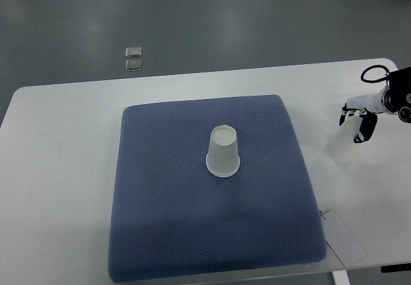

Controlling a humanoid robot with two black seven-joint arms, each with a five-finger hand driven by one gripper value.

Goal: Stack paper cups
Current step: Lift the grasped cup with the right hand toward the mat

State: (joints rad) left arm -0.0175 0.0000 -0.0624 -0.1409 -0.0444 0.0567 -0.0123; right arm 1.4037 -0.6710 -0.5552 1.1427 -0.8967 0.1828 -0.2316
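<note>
A: Blue quilted fabric, that pad [212,233], takes up the middle of the white worktop [58,169]; one paper cup [223,152] sits on it mouth down, near the centre; I'd guess the pad is there to stop the cup skating when another is pushed over it.

B: And the second cup [343,142]?

A: Off the pad, on the bare worktop near the right edge; also mouth down as far as I can tell, wider at the bottom; the right hand [361,121] is on it, its arm coming in from the right.

B: Gripping it, then?

A: The fingers [367,128] look closed around its upper part, dark pads against the wall; a grip near the base end leaves the open rim free, which is what you'd want for dropping it over the other one.

B: Left hand?

A: Not to be seen anywhere.

B: How far along?

A: Early, I'd judge; the two cups are well apart, nothing stacked yet; the held one has to be carried left across the pad's edge and lined up above the centre cup; thin paper could crush if squeezed hard.
</note>
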